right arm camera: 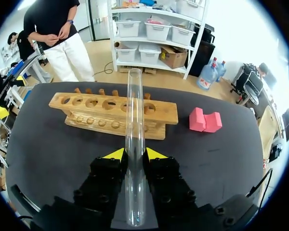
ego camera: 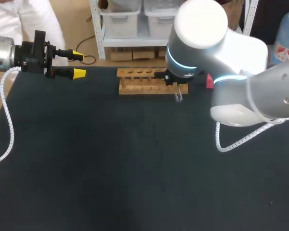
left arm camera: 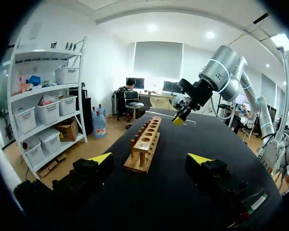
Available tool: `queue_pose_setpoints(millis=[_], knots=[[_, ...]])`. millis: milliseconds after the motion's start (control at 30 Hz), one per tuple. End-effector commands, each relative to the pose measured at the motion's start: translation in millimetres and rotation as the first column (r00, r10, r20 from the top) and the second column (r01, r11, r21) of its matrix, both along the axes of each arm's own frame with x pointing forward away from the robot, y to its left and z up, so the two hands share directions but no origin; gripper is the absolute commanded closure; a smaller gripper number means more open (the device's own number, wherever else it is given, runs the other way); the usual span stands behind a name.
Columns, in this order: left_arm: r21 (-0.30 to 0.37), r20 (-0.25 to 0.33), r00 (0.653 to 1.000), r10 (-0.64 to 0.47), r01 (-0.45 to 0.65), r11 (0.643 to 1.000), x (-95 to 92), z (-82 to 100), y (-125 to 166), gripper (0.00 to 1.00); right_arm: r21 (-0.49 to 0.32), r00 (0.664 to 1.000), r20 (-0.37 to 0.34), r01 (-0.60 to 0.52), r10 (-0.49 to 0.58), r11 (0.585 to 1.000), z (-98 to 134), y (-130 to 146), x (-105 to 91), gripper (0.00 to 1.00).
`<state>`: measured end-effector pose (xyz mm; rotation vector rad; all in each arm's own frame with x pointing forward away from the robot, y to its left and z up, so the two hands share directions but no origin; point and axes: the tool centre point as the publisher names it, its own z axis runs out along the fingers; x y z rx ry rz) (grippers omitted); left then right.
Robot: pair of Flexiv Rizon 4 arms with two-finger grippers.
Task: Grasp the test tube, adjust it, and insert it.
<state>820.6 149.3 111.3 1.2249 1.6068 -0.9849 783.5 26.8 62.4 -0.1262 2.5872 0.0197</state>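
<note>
The dark table [ego camera: 111, 168] carries a wooden rack [right arm camera: 111, 113] and a pink block [right arm camera: 205, 120]. The right gripper [right arm camera: 135, 155] is closed narrowly on the clear test tube [right arm camera: 134, 110], which runs out ahead between its fingers, above the table beside the rack's block-side end. The grasp looks done and adjusting is in hand: next, I judge, tip the tube upright and centre it over a hole, while the left gripper [ego camera: 78, 64] hangs wide open and empty, well apart.
</note>
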Motion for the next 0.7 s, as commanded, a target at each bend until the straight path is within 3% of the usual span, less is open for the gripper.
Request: queue_pose_setpoints(millis=[33,700], knots=[[-0.003,0.003,1.0,-0.001,0.001,1.0,0.1,-1.1,0,0.0,-0.005,1.0,-0.005,0.004,-0.004,1.0,-3,3,6.6,1.0],[-0.003,0.003,1.0,-0.001,0.001,1.0,0.1,-1.1,0,0.0,-0.014,1.0,-0.028,-0.007,0.007,1.0,-17,6,20.9,1.0]])
